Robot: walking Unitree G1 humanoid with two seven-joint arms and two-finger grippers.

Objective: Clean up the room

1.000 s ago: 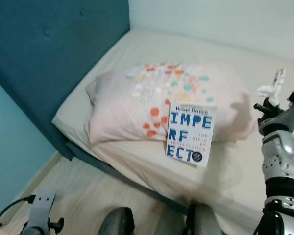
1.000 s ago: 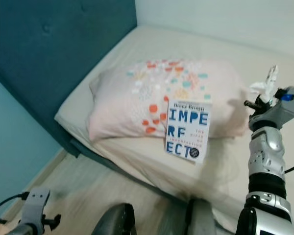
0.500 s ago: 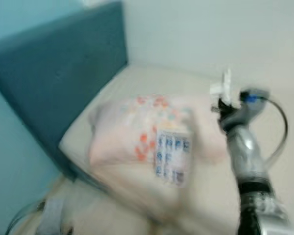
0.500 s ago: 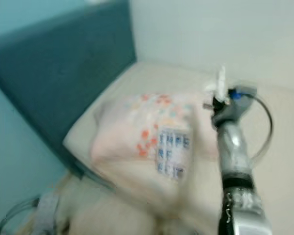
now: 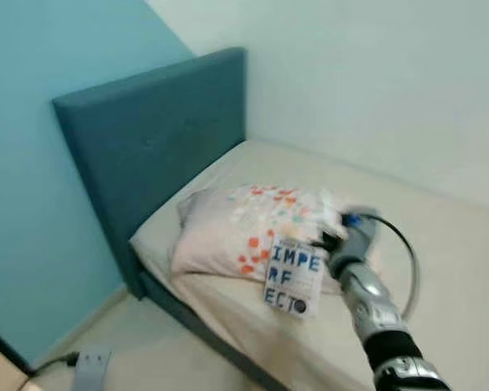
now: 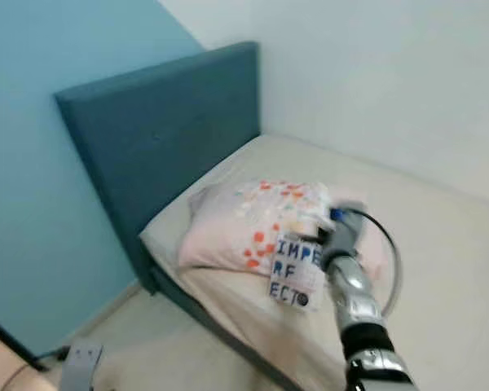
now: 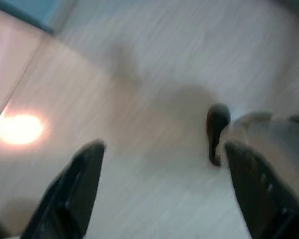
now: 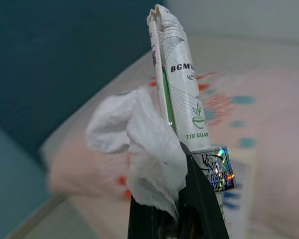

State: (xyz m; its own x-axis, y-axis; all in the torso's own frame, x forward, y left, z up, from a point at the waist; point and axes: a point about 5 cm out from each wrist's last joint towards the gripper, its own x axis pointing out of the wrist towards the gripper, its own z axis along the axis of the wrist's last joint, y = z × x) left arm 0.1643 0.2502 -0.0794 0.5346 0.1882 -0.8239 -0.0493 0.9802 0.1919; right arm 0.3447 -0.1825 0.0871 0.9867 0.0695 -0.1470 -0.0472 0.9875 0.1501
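In the left eye view, a bed with a beige sheet (image 5: 440, 244) and a dark teal padded headboard (image 5: 147, 147) is seen in the corner of a room with a light blue wall on the left. A pale pink pillow with orange and teal spots (image 5: 244, 232) lies at the head of the bed, and a white paperback book with large blue letters (image 5: 293, 277) is propped against the pillow's front edge. The silver right arm is stretched over the mattress, with the right gripper (image 5: 330, 239) just beside the top of the book, near the pillow; the view is too blurred for its load to be made out here.

In the right eye view, the same scene is shown, with pale wood flooring (image 6: 147, 342) beside the bed.

In the left wrist view, the left gripper (image 7: 159, 199) is seen hanging low over the blurred pale floor, its two black fingers (image 7: 74, 194) spread wide apart with nothing between them.

In the right wrist view, the right gripper's fingers (image 8: 204, 209) are closed on a crumpled white tissue (image 8: 139, 149) and a tall white-and-green tea sachet wrapper (image 8: 182, 99), both held upright above the pillow and book.
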